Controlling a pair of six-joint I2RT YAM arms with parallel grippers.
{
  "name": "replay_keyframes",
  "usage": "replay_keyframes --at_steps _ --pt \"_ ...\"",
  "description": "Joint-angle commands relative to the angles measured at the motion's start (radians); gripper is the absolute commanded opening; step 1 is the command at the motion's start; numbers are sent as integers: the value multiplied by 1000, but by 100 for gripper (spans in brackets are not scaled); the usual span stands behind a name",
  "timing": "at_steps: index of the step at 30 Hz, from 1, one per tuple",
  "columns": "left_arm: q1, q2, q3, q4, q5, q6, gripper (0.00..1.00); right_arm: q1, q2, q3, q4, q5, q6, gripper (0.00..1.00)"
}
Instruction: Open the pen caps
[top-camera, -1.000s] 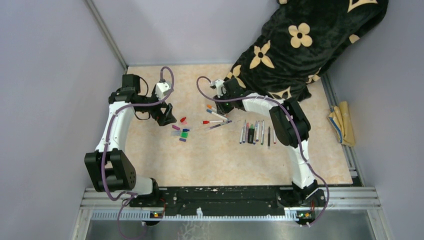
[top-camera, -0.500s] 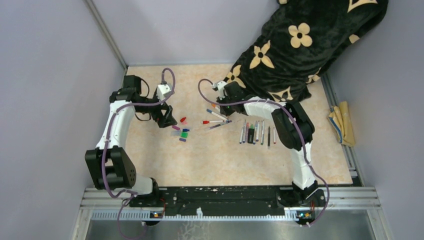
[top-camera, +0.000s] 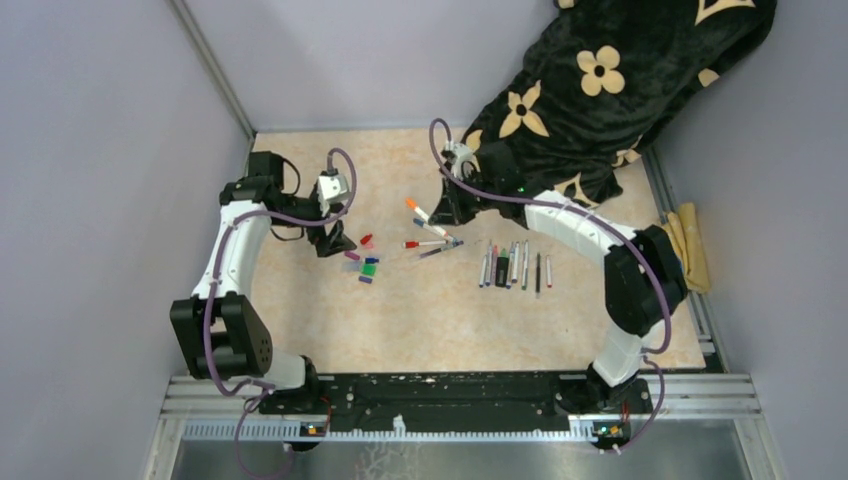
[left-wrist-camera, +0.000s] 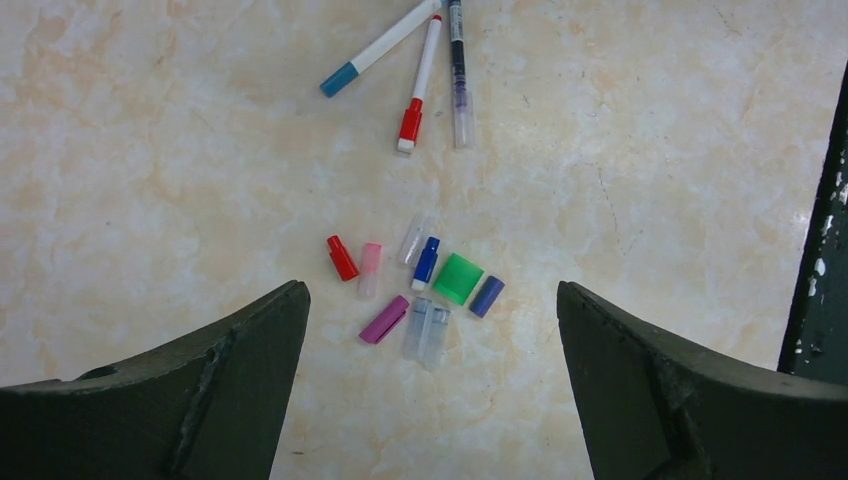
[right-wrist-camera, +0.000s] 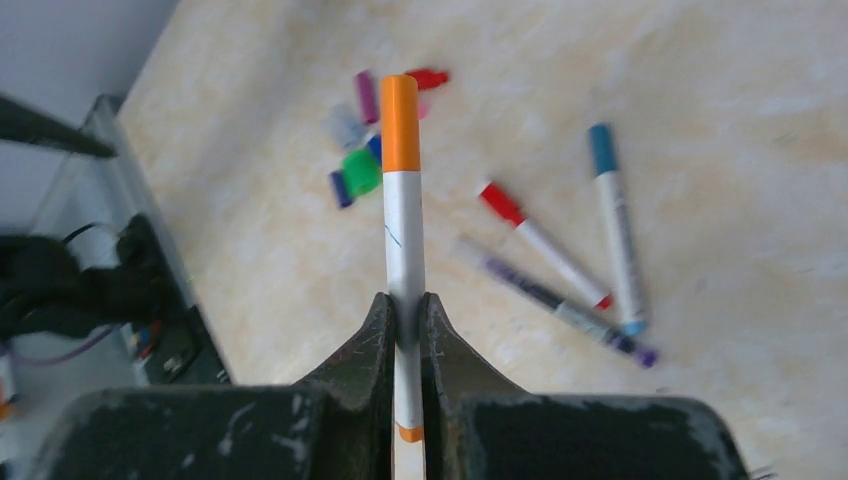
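My right gripper (right-wrist-camera: 405, 298) is shut on a white pen (right-wrist-camera: 405, 245) with its orange cap (right-wrist-camera: 400, 122) still on, held off the table and pointing at the cap pile. In the top view this pen (top-camera: 415, 208) sticks out left of the right gripper (top-camera: 445, 212). Three more capped pens lie below it: red (right-wrist-camera: 545, 245), blue (right-wrist-camera: 615, 225) and purple (right-wrist-camera: 555, 300). My left gripper (left-wrist-camera: 430, 290) is open and empty above the loose caps: red (left-wrist-camera: 341, 258), pink (left-wrist-camera: 369, 270), purple (left-wrist-camera: 384, 319), blue (left-wrist-camera: 426, 262), green (left-wrist-camera: 458, 278), violet (left-wrist-camera: 486, 296).
A row of several pens (top-camera: 515, 265) lies right of centre. A black flowered blanket (top-camera: 600, 90) covers the back right corner. A folded yellow cloth (top-camera: 685, 245) lies at the right edge. Grey walls close in the left and back.
My right gripper has lifted the orange-capped pen off the table. My left gripper has stayed over the cap pile.
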Motion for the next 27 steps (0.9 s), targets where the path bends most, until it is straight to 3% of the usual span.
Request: replay_keyframes --at_steps 1,6,16,19,27 --pt "-39 9 26 -86 56 211 99 17 -92 -124 2 -265 141 0" --pt "-153 -11 2 -118 -46 309 96 73 -111 -140 -17 -356 173 0" --pt "-354 -115 -99 -28 -252 340 92 148 -51 -113 40 -418 245 0" --pt "-381 -115 -108 -28 -278 341 83 149 -37 -111 89 -429 283 0" --pt "-440 -116 -129 -31 -327 326 48 151 2 -82 119 -430 313 0"
